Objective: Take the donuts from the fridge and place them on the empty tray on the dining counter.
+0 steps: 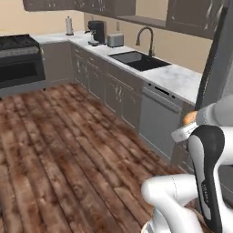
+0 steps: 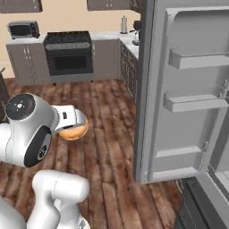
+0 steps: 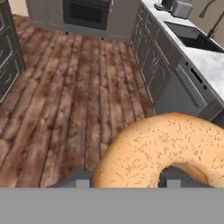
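Over the wood floor (image 3: 65, 100), a speckled orange-tan donut (image 3: 153, 148).

A worn brown wood-plank floor (image 1: 59, 150) is seen running through the whole kitchen, nothing loose spotted lying on it. The white-grey marble tabletop (image 1: 179, 77) over the grey cabinets is fitted with a dark sunken sink (image 1: 139, 60) and a curved dark faucet (image 1: 146, 38). Further along it, a silver toaster (image 1: 115, 40), a black coffee machine (image 1: 96, 32) and a white paper towel roll (image 1: 69, 26) are found standing. On the tabletop left of the black range, a small toaster oven (image 2: 21, 29) is parked.
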Robot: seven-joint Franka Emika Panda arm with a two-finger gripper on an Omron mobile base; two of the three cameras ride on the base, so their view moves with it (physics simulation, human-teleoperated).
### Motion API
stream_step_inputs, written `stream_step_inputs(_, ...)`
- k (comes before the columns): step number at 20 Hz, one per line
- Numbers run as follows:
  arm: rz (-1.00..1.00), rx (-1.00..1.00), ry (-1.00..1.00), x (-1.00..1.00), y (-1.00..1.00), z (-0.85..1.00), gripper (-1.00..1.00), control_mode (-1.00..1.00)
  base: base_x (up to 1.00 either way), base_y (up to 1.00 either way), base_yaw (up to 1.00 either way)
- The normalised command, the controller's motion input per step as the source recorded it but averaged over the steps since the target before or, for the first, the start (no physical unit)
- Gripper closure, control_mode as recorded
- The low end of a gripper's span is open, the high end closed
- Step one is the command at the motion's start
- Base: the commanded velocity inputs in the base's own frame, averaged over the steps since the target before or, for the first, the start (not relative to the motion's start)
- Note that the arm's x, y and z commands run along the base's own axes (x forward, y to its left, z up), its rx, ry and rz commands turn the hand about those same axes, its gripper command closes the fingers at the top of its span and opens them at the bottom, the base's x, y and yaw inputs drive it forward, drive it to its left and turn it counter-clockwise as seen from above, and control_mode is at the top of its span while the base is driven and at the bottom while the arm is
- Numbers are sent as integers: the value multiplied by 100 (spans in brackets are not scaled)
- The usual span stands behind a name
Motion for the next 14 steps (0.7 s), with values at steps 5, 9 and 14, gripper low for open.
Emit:
stream_step_inputs(5, 0, 0, 0, 0, 0, 0, 100, 100, 19, 4, 65)
stream_step_inputs(9, 0, 0, 0, 0, 0, 0, 100, 100, 85, 3, 45)
stream_step_inputs(14, 0, 0, 0, 0, 0, 0, 100, 100, 100, 0, 22)
